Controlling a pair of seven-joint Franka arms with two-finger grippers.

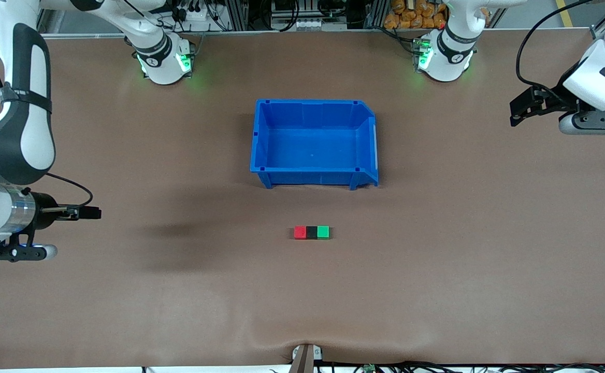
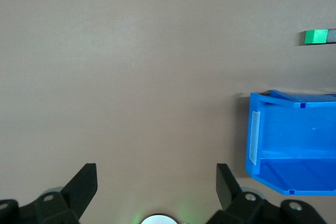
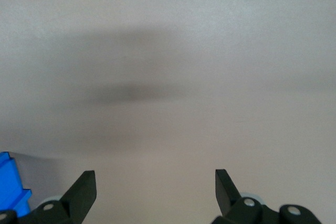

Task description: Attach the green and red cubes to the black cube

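Observation:
Three small cubes stand in one touching row on the brown table, nearer to the front camera than the blue bin. The black cube point(image 1: 311, 232) is in the middle. The red cube point(image 1: 300, 232) touches its face toward the right arm's end, and the green cube point(image 1: 323, 232) touches the face toward the left arm's end. In the left wrist view the green cube point(image 2: 316, 36) and a sliver of the black cube point(image 2: 331, 35) show at the picture's edge. My left gripper point(image 1: 521, 110) point(image 2: 156, 174) hangs open and empty over the left arm's end of the table. My right gripper point(image 1: 89, 212) point(image 3: 155, 181) is open and empty over the right arm's end.
The blue bin point(image 1: 261, 134) point(image 2: 273, 129) stands mid-table with nothing in it, between the arm bases and the cubes; its corner point(image 3: 9, 182) shows in the right wrist view. A soft arm shadow point(image 1: 178, 233) lies on the mat beside the cubes.

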